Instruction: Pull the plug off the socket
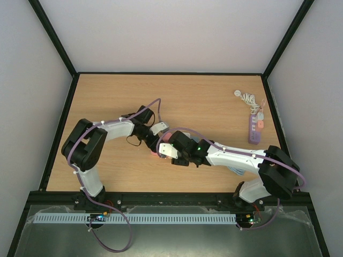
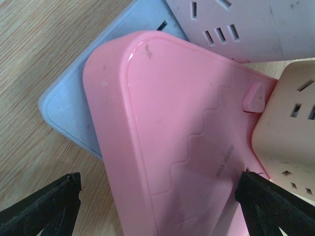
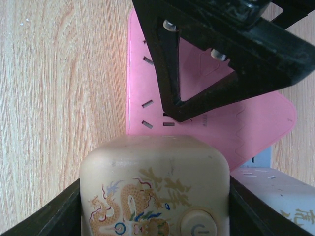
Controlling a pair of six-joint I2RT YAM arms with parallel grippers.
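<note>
A flat pink socket board (image 2: 172, 123) lies on the wooden table; it also shows in the right wrist view (image 3: 256, 123) and, partly hidden under both grippers, in the top view (image 1: 155, 153). A cream cube plug (image 3: 155, 187) with a dragon print and a round button sits on it, and shows at the edge of the left wrist view (image 2: 295, 128). My right gripper (image 3: 155, 209) is shut on the cube's two sides. My left gripper (image 2: 157, 191) is open, with one finger on the pink board (image 3: 256, 49) and the other over the table.
A pale blue plate (image 2: 74, 103) lies under the pink board, and a white socket cube (image 2: 246, 24) sits beside it. A purple power strip (image 1: 254, 128) with a coiled white cable (image 1: 246, 98) lies at the table's right edge. Black frame rails border the table.
</note>
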